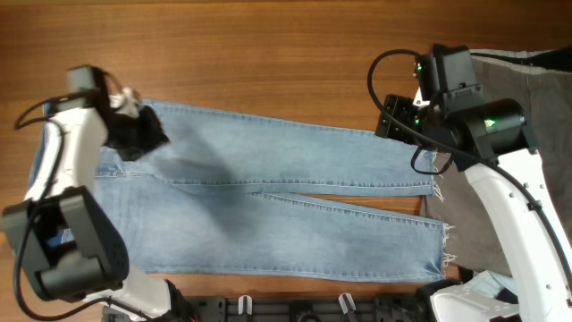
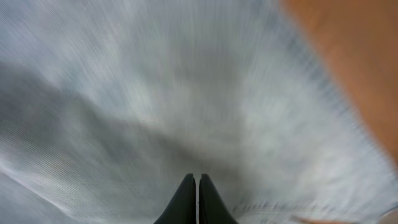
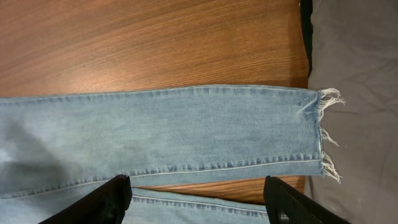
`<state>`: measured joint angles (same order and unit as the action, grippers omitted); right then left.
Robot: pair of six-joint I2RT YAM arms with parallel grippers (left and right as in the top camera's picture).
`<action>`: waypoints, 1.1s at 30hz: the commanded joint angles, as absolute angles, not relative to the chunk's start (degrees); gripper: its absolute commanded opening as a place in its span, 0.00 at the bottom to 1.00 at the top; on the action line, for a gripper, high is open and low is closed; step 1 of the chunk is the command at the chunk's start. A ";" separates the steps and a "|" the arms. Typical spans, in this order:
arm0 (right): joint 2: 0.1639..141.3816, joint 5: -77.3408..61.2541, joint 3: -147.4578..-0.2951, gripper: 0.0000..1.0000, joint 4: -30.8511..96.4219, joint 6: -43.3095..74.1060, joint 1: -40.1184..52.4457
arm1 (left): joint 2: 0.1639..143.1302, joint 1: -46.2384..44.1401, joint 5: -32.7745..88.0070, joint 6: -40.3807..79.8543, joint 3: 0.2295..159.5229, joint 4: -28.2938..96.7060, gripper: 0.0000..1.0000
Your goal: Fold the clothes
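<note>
Long light-blue denim jeans (image 1: 268,197) lie flat across the wooden table (image 1: 268,54), waist to the left and frayed hems (image 3: 326,134) to the right. My left gripper (image 1: 134,134) is over the far hip part. In the left wrist view it (image 2: 197,182) is shut, tips down against blurred denim (image 2: 186,93), and nothing shows between the fingers. My right gripper (image 1: 398,125) hovers open above the far leg (image 3: 186,130) near its hem, fingers (image 3: 115,196) wide apart and holding nothing. Grey-khaki trousers (image 1: 527,116) lie at the right, under the right arm.
The two legs part in a narrow wedge of bare wood (image 3: 236,186). Black arm bases and clips (image 1: 295,309) line the front edge. A pale-blue cloth (image 1: 487,286) shows at the front right corner.
</note>
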<state>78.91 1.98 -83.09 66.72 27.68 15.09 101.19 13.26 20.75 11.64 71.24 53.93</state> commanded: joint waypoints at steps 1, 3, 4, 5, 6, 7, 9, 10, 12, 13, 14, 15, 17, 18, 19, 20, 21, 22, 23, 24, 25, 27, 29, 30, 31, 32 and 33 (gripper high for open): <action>78.87 3.38 -83.90 0.73 66.92 28.51 14.92 | 102.17 9.30 12.25 18.61 63.61 52.05 0.04; 78.87 3.38 -83.90 0.73 66.94 28.51 14.92 | 102.19 9.08 12.25 21.56 58.37 47.18 0.04; 78.87 3.38 -83.90 0.73 66.92 28.51 14.92 | 102.37 9.47 11.77 22.70 55.70 43.55 0.04; 78.87 3.38 -83.90 0.73 66.92 28.51 14.92 | 102.65 10.04 10.70 24.05 53.76 40.47 0.04; 78.87 3.38 -83.90 0.73 66.92 28.51 14.92 | 103.20 10.81 9.30 25.63 52.25 37.71 0.04; 78.87 3.38 -83.90 0.73 66.92 28.53 14.92 | 103.98 11.79 7.64 26.98 51.22 35.48 0.04; 78.87 3.38 -83.90 0.73 66.94 28.49 14.92 | 105.95 14.06 4.01 27.94 50.46 32.03 0.04; 78.87 3.38 -83.90 0.73 66.94 28.51 14.92 | 107.70 16.10 1.80 27.94 50.46 29.41 0.04; 78.91 3.40 -83.90 0.74 66.85 28.49 14.92 | 110.67 20.29 0.16 27.94 50.48 23.29 0.04; 78.91 3.40 -83.90 0.74 66.74 28.47 14.92 | 112.22 22.74 0.71 28.08 50.65 19.92 0.04; 78.91 3.40 -83.90 0.74 66.67 28.49 14.92 | 113.47 25.02 2.24 28.99 51.09 17.28 0.04; 78.91 3.40 -83.88 0.74 66.67 28.49 14.92 | 114.74 27.27 3.49 29.61 51.83 15.29 0.04; 78.91 3.40 -83.90 0.74 66.72 28.47 14.92 | 116.01 31.20 7.09 31.92 53.80 12.78 0.04; 78.91 3.40 -83.88 0.74 66.74 28.45 14.92 | 116.03 32.47 9.28 31.99 54.76 11.88 0.04; 78.94 3.40 -83.88 0.75 66.74 28.45 14.92 | 115.83 33.67 12.32 31.59 56.75 11.68 0.04; 79.02 3.40 -83.88 0.74 66.70 28.47 14.92 | 115.59 33.93 14.11 30.15 58.00 12.32 0.04; 79.24 3.40 -83.88 0.75 66.59 28.45 14.92 | 115.33 33.91 15.88 28.45 59.33 13.32 0.04; 79.46 3.40 -83.88 0.74 66.48 28.42 14.92 | 115.07 33.78 17.17 27.03 60.40 14.52 0.05; 80.16 3.40 -83.88 0.74 66.30 28.45 14.92 | 114.50 33.30 18.57 24.80 62.11 17.04 0.07; 80.55 3.38 -83.88 0.74 66.19 28.45 14.92 | 114.08 32.91 18.87 23.53 63.05 18.63 0.10; 81.34 3.40 -83.88 0.74 65.95 28.42 14.92 | 113.34 32.21 18.85 21.91 64.23 20.93 0.13; 83.48 3.11 -83.88 0.73 65.08 26.92 14.92 | 111.07 30.35 18.85 18.15 66.32 25.74 0.18; 85.60 2.79 -83.88 0.73 64.60 25.85 14.92 | 108.40 28.51 18.85 16.88 67.72 29.15 0.21; 87.37 2.24 -83.88 0.73 63.99 24.99 14.92 | 106.72 27.55 18.85 16.88 68.42 30.76 0.22; 88.95 1.37 -83.88 0.72 63.20 23.64 14.92 | 104.84 26.50 18.85 16.86 69.04 32.27 0.23; 90.50 0.51 -83.88 0.71 62.17 22.24 14.92 | 102.78 25.45 18.85 16.84 69.63 33.76 0.25; 92.27 -0.12 -83.88 0.70 60.86 21.04 14.92 | 100.62 24.38 18.85 16.67 70.13 35.11 0.26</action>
